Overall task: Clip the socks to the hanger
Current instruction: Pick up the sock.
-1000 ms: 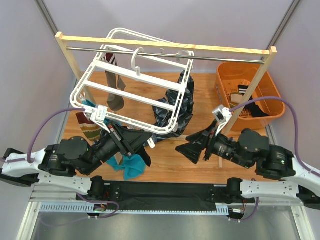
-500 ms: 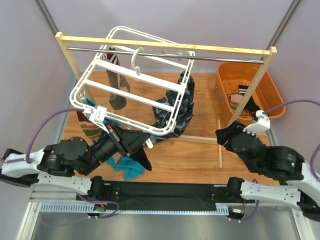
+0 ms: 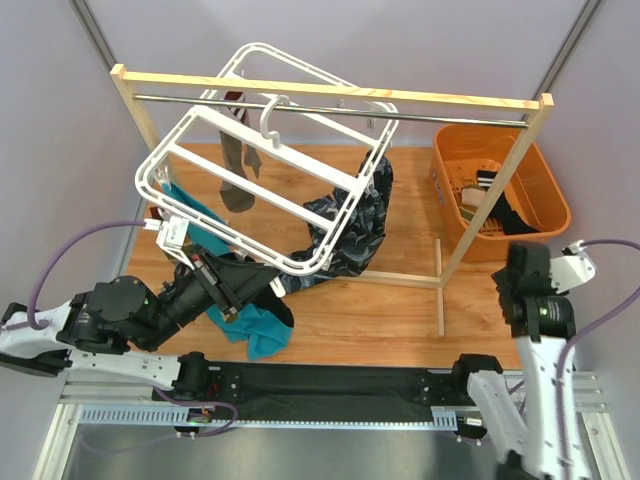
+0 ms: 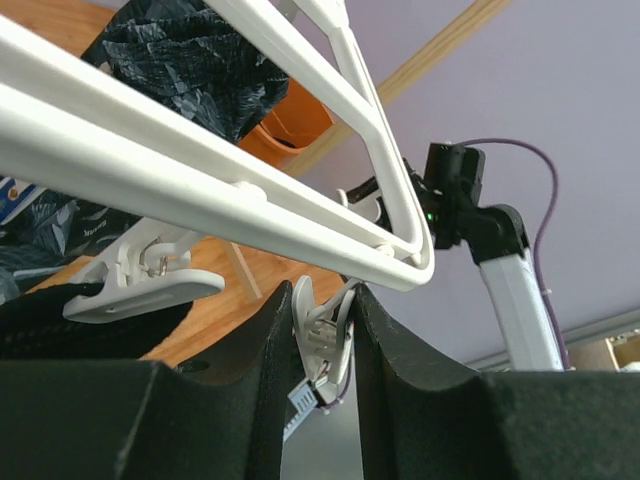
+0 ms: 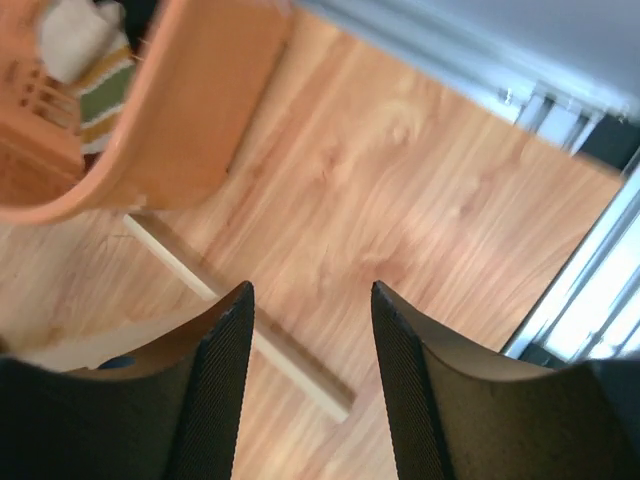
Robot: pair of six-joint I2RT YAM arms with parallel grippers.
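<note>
A smaller change is the hanger (image 4: 200, 190): it hangs by its hook from the rack (image 3: 330, 88) as before, but its near edge has been dragged left and the frame tips more steeply than a second ago. Biggest change: your right arm (image 3: 540, 310) has left the work area. It was reaching in under the hanger's right corner and now stands folded up at the far right, beside the basket (image 5: 190, 100). The right gripper (image 5: 312, 300) was wide a second ago and has narrowed to about half open, with nothing between the fingers, only bare floor below. The left arm has drawn back toward its own side, which looks like what pulled the frame over. The left gripper (image 4: 320, 295) has not changed its opening — it stays closed on one small white clip (image 4: 322, 345) at the hanger's near corner, fingers pressing both sides of it. I can't tell from the wrist view whether the clip mouth is held open. The dark patterned cloth (image 3: 350, 235) sits roughly where it was, draped at the frame's right end. For socks, two grey-brown socks hang under the frame and a teal sock (image 3: 255, 330) lies on the table by the left arm. None is at the held clip. My read is that you're between socks — clip in hand, right side free for a pickup from the basket.
</note>
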